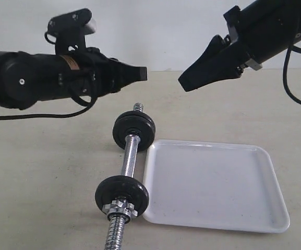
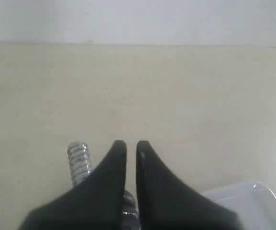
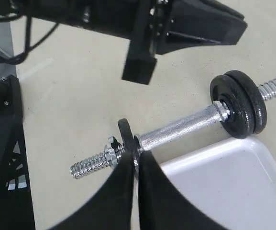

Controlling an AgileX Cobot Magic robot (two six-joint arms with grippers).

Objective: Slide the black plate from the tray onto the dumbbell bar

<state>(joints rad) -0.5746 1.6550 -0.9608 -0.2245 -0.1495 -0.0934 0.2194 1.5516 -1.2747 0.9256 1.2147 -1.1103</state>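
Hovering over the pale beige bench [image 1: 40, 172], both arms hang clear of everything below. The left gripper [image 1: 144, 74] pokes in from the upper left of the frame, its fingers drawn together with only a thin slit between them and nothing in it. The right gripper [image 1: 183, 84] slants down from the upper right, fingers likewise pressed close on nothing.

Down on the bench, the dumbbell bar [image 1: 130, 156] lies from the bottom centre up toward the middle, just beside the left edge of the white tray [image 1: 275, 182], which fills the lower right.

And the black plate [image 1: 133, 130]? It's on the bar, off the tray. Two discs sit face to face at the far end and a near disc [image 1: 121, 192] rides the close end, backed by a silver hex nut [image 1: 120, 208]. All three look alike, so I can't tell which is which.

The bench top is matte and plain. A bare, pale grey wall [image 1: 155, 31] rises behind it.
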